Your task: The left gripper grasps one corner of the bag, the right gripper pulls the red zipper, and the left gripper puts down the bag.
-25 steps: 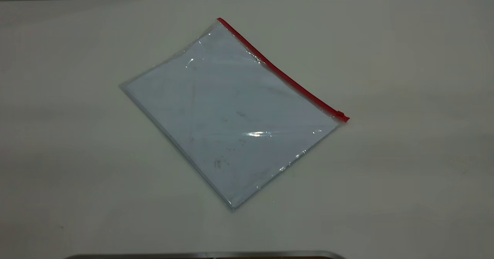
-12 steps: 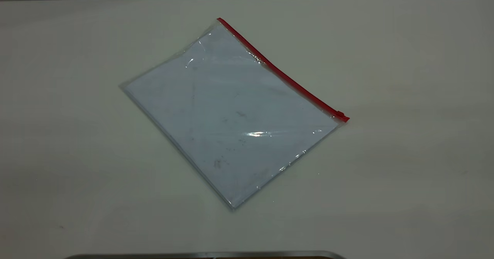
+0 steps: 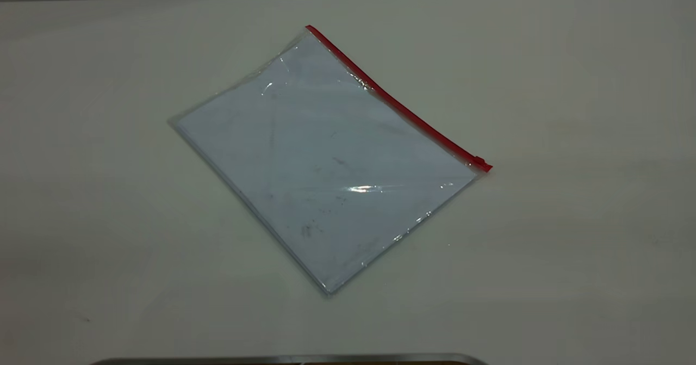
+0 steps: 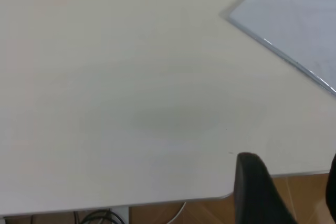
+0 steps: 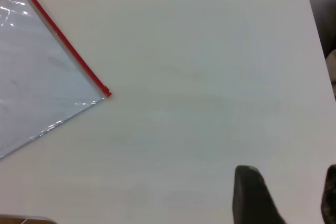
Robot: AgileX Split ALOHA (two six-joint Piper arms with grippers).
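Since the bag (image 3: 326, 158) lies flat mid-table (image 3: 571, 245), thin and slippery, I'd pinch a corner; red zipper (image 3: 397, 104) slider sits at its right corner. Left end effector (image 4: 286, 192) and right end effector (image 5: 283, 195) both open, well apart from it.

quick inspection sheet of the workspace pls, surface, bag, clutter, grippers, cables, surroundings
surface: white table, faint smudges.
job's things: bag lies flat and skewed at centre, nothing touching it; red zipper along its far-right edge, slider tab at the right-hand corner.
clutter: nothing seen on the table.
grippers: left gripper and right gripper both open over bare table, apart from the bag.
cables: dark and white leads below the table edge.
surroundings: wooden floor; grey wall strip behind.
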